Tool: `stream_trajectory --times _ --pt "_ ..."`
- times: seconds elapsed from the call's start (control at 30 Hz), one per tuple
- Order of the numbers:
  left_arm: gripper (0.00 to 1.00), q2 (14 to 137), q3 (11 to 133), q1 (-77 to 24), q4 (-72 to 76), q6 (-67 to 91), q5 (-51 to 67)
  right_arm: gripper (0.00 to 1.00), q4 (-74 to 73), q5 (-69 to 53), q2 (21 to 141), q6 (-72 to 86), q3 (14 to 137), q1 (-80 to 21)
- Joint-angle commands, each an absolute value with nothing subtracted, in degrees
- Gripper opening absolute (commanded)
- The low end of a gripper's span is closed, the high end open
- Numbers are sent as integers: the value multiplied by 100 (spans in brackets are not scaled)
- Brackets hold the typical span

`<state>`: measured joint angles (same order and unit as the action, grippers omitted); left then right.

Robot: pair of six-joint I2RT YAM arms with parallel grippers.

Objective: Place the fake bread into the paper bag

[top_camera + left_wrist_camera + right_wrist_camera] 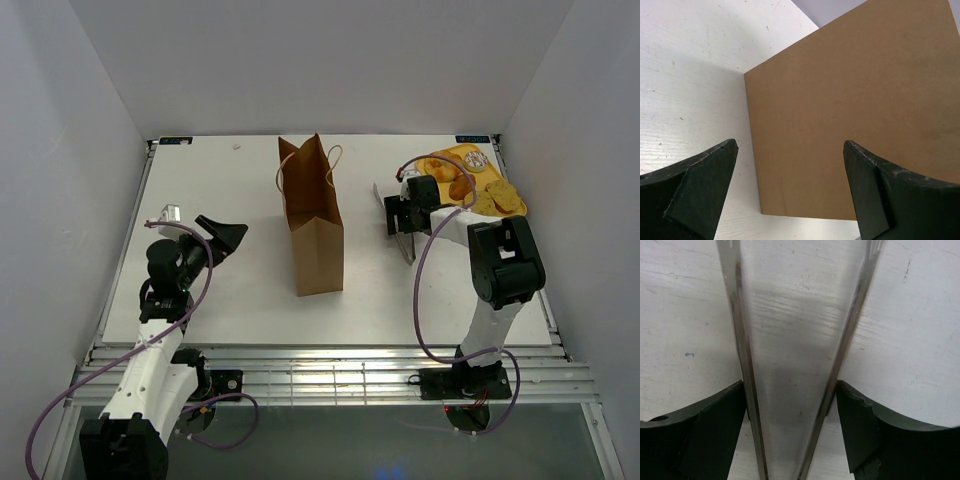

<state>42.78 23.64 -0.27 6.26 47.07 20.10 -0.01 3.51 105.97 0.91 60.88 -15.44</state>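
Gripping a pair of long grey steel tongs (740, 340), the right gripper (792, 405) had its black fingers (705, 435) pressed against the outer faces of the two arms. The arms spread apart ahead of the fingers over the white-painted wooden worktop (685, 315). Nothing lay between them in the wrist view.

Left gripper (225, 235): fingers wide and empty, aimed at the flat side of the tall brown kraft paper bag (315, 235), near it but not touching. The bag stood upright mid-worktop, loop handles at the top. How far its mouth gaped I could not tell.

The fake bread (497, 200), golden-brown toy rolls and slices, lay heaped on the yellow plastic tray (445, 157) at the far right corner, just beside the right gripper and well apart from the bag. None was visible in the bag.

Judgement: the step in hand was fetching the first pastry.
- Bring the tong tips over the heap's edge.
- Ease the squeeze so the tips clear one piece, then close gently, as a light toy may squirt out.
- Steady the bag's side with the left fingers, since thin paper would likely tip if nudged at the rim.

Writing: none readable. Small dark labels (175, 141) at the worktop's far corners were too small to read, and the bag's visible faces were plain.
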Motion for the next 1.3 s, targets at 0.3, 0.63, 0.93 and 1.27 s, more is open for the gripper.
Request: stream_trajectory --times 0.3,0.63,0.93,1.27 --pt "95 4236 2469 -9 730 4869 2399 57 -88 -236 9327 596 5599 -1591" --pt "94 3947 2663 -9 150 4746 2540 63 -694 -1845 7832 1502 5292 -1319" --pt "92 3814 3014 -9 -182 4799 2848 63 -1132 -1469 6979 1802 5080 -1099" --pt "91 3885 4192 -9 -1151 4272 2962 62 -2109 -1019 7434 1960 6415 -107"
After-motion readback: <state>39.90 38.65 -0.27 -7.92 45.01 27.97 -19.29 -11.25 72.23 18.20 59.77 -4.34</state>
